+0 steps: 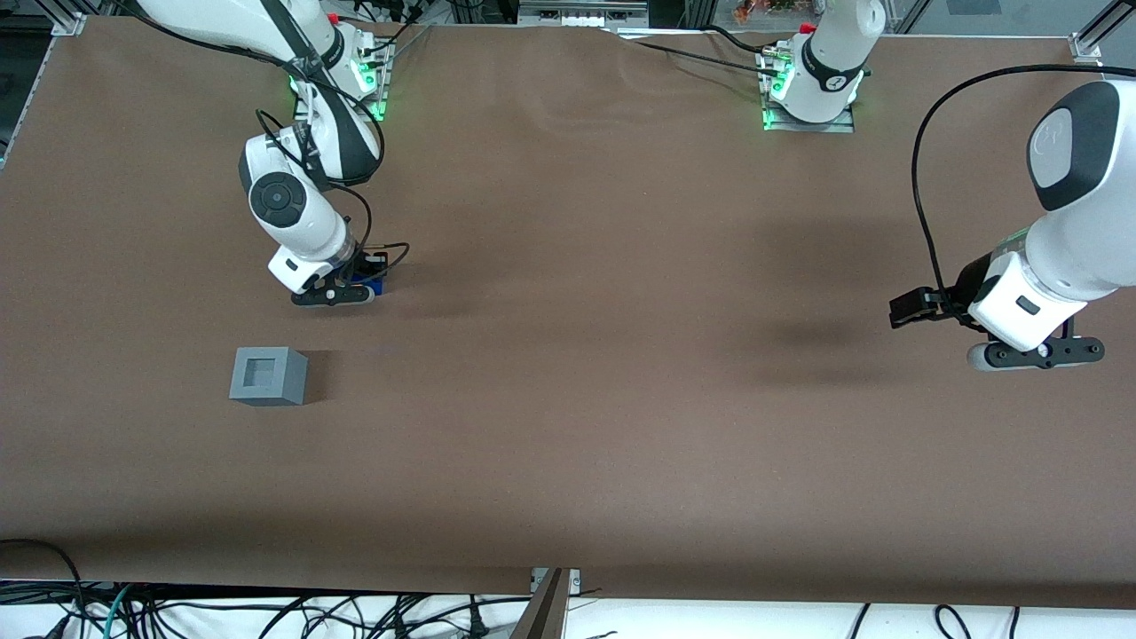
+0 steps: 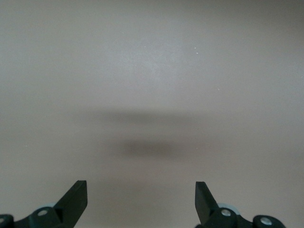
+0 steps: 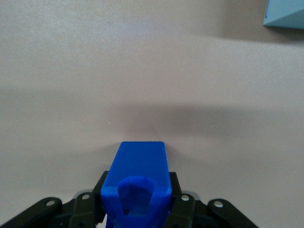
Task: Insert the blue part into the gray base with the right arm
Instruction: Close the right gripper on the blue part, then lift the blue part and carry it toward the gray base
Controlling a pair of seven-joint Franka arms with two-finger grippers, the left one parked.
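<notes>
My black two-finger tool (image 1: 348, 291) gripped the small bright-blue plastic block (image 3: 137, 183) just above the table, ready to carry toward the light-gray recessed cube (image 1: 268, 375).

You have the blue part (image 3: 137, 178) clamped in the right arm's gripper (image 1: 353, 289), farther from the front camera than the gray base (image 1: 269, 376), whose square recess faces up.

No text, label, brand, number or sign can be read anywhere in these views. The gripper (image 1: 353, 286) sits at about 1 o'clock from the gray base (image 1: 268, 376), farther from the front camera, clamped on the blue part (image 3: 137, 183); none of the three bears any legible marking.
</notes>
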